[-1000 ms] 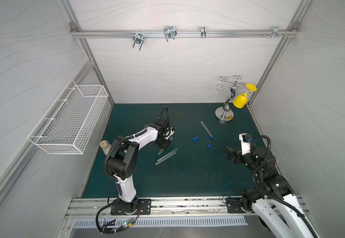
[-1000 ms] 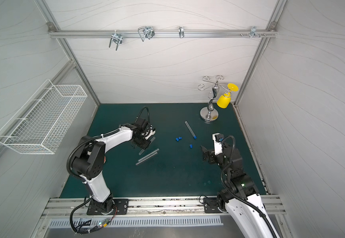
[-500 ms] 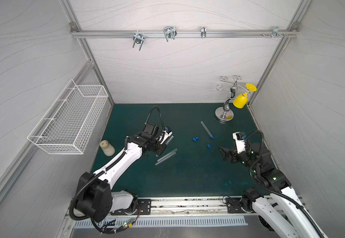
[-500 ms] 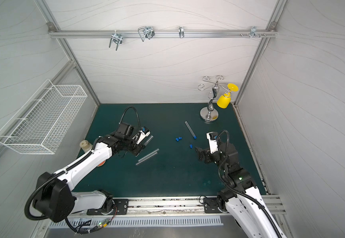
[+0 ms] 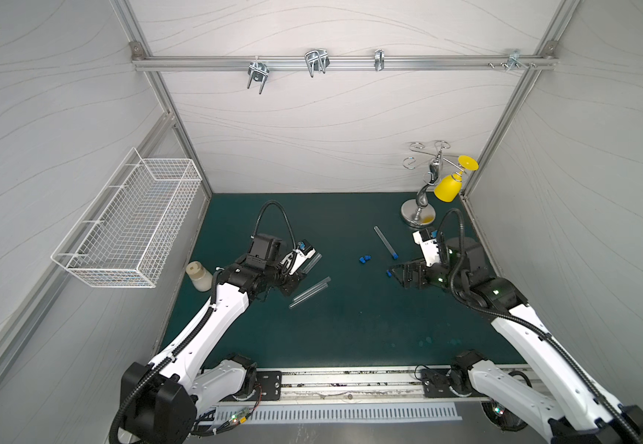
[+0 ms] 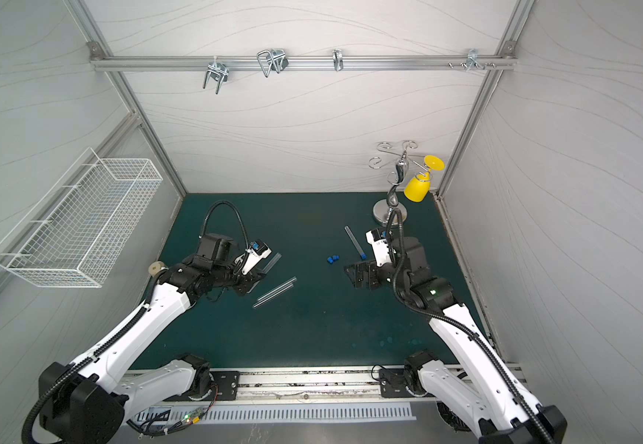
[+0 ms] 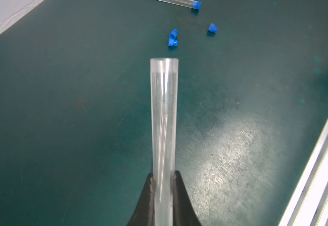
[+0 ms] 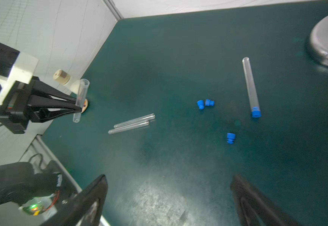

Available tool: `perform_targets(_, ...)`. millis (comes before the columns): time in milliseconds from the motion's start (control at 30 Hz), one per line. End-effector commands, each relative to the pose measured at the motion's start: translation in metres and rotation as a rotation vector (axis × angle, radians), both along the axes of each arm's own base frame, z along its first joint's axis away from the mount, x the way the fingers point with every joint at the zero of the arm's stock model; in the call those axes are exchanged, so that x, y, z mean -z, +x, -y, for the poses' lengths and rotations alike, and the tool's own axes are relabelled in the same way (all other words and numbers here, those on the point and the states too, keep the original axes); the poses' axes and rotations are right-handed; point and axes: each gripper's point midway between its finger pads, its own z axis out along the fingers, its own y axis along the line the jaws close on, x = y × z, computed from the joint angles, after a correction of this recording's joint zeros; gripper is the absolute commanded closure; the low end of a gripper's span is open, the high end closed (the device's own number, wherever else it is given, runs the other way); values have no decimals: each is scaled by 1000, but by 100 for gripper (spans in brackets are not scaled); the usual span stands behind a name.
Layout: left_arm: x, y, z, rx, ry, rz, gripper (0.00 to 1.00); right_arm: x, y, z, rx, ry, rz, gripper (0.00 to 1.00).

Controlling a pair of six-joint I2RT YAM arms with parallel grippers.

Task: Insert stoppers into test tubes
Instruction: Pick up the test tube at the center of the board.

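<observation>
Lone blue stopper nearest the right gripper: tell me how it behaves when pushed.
The lone stopper seems to lie on its side on the mat; round and stepped, it would probably roll in a curve if nudged. Tiny and plastic-looking, it is likely very light and may skid away if one finger of the open right gripper touches first.

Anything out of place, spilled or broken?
Nothing spilled or broken. Three loose stoppers lie tipped on the mat, two touching; two bare tubes lie side by side; a stoppered tube lies apart. The left gripper holds a fourth tube. Only stray: a cream-capped bottle at the mat's edge.
</observation>
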Motion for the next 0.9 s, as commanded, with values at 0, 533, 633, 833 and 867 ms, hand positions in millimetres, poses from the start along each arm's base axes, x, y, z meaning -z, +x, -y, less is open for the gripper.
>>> perform_targets(0,-12,-17,8,123,-34,-1,100,-3,-15,-26,-73,67,-145,1)
perform_targets(533,-3,-39,8,274,11,-14,100,14,-30,-126,-289,203,-490,11)
perform_targets(633,-5,-39,8,283,21,-11,100,20,-28,-141,-315,240,-547,15)
perform_targets(833,-9,-38,9,302,37,-12,100,29,-24,-167,-341,287,-622,23)
perform_targets(867,-9,-38,10,305,41,-10,100,30,-24,-172,-352,289,-631,25)
